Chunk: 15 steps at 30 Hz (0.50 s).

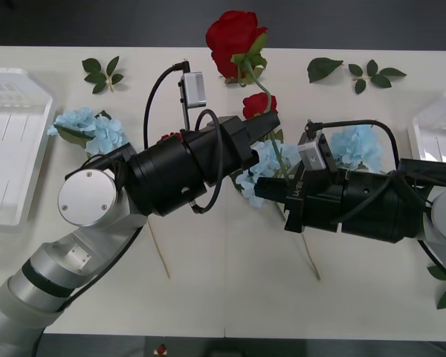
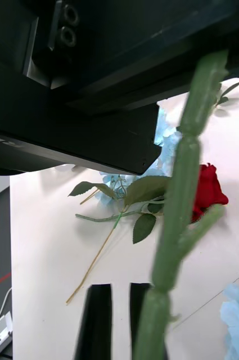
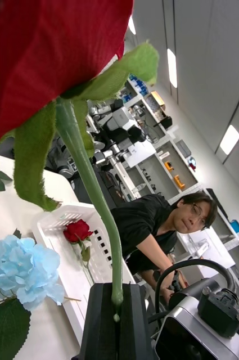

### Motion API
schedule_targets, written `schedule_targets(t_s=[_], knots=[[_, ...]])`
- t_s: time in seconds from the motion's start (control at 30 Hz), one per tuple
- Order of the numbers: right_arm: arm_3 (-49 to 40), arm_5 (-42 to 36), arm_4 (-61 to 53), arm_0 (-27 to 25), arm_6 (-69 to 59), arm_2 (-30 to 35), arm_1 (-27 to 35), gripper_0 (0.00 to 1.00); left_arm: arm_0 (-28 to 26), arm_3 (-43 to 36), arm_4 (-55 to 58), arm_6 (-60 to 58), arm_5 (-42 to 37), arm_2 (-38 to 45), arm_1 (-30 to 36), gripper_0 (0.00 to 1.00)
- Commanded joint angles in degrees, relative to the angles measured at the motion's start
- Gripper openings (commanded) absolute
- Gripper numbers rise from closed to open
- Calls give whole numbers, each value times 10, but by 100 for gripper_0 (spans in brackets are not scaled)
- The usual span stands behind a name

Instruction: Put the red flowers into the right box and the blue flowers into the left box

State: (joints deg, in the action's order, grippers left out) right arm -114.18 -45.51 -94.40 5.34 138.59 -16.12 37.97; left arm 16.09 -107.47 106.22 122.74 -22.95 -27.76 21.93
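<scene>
The left gripper (image 1: 271, 123) is clamped on a red rose (image 1: 234, 33) stem, holding it up; the right gripper (image 2: 119, 320) has its black fingers together beside this stem.

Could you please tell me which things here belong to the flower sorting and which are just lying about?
Belonging: red flowers, one held up by the left gripper; blue flowers; left box; right box; right gripper, beside that stem.
Lying about: loose leaf sprigs at the table's far edge.
</scene>
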Motion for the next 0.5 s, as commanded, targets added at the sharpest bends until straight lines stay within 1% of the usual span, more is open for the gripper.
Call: schedule_targets(t_s=[0.03,0.07,0.1,0.13,0.17,0.2,0.27,0.37,0.47,0.5], knots=[[-7,3,2,6,9,7,0,0,10,-11,4,-8,1,7,8,45],[-7,3,2,6,9,7,0,0,10,-11,7,-8,1,7,11,57],[-7,2,3,6,9,7,0,0,10,-11,12,-8,1,7,15,66],[-7,2,3,6,9,7,0,0,10,-11,12,-8,1,7,15,66],[-8,3,3,6,9,7,2,0,10,-11,21,-7,1,7,23,76],[-7,3,3,6,9,7,2,0,10,-11,27,-7,1,7,30,79],[-8,3,3,6,9,7,4,0,9,-12,32,-5,-3,7,44,82],[-8,3,3,10,9,7,14,0,6,-12,42,-2,-10,9,73,83],[-8,2,1,20,5,11,38,0,-1,-14,60,0,-34,20,110,83],[-7,2,-2,25,4,14,54,0,-6,-14,72,1,-53,31,129,84]])
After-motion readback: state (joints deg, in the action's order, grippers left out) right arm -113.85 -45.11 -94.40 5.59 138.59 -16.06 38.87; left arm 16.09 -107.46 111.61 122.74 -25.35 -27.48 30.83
